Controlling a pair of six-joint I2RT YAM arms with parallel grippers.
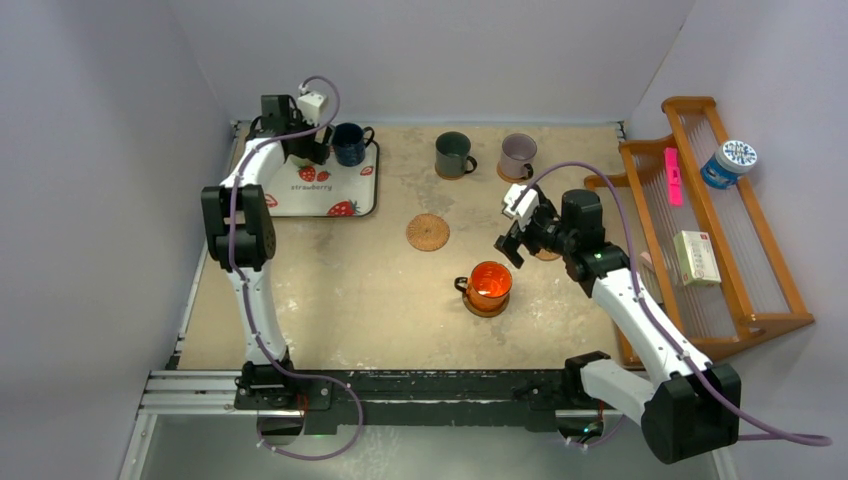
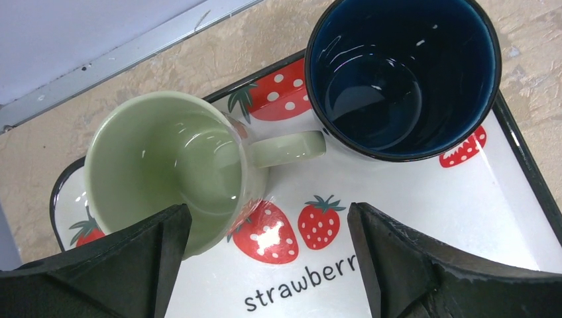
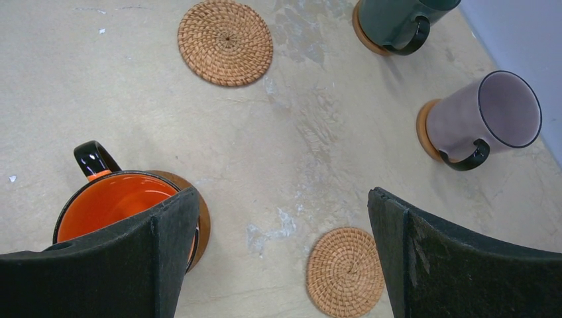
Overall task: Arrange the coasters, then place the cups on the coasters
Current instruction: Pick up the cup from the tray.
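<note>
Two cups [image 2: 166,165] on tray [image 2: 411,199], three on coasters [image 3: 424,129]

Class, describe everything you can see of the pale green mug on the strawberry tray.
The pale green mug looks like glossy ceramic, green inside and out, with one handle. It stands upright and empty on the white strawberry tray, handle pointing at the navy mug; whether they touch is unclear. The left claw hangs open over it, not gripping.

Enclosed at 9, 12 and 3 o'clock by plain pale lilac-grey walls [image 1: 450,50]. Beige tabletop [image 1: 340,290], mottled and scuffed, metal-edged at 12 o'clock. Wooden slatted rack [image 1: 730,215] against the wall at 3 o'clock. Black rail [image 1: 420,385] across 6 o'clock. Evenly lit, shadows soft.
</note>
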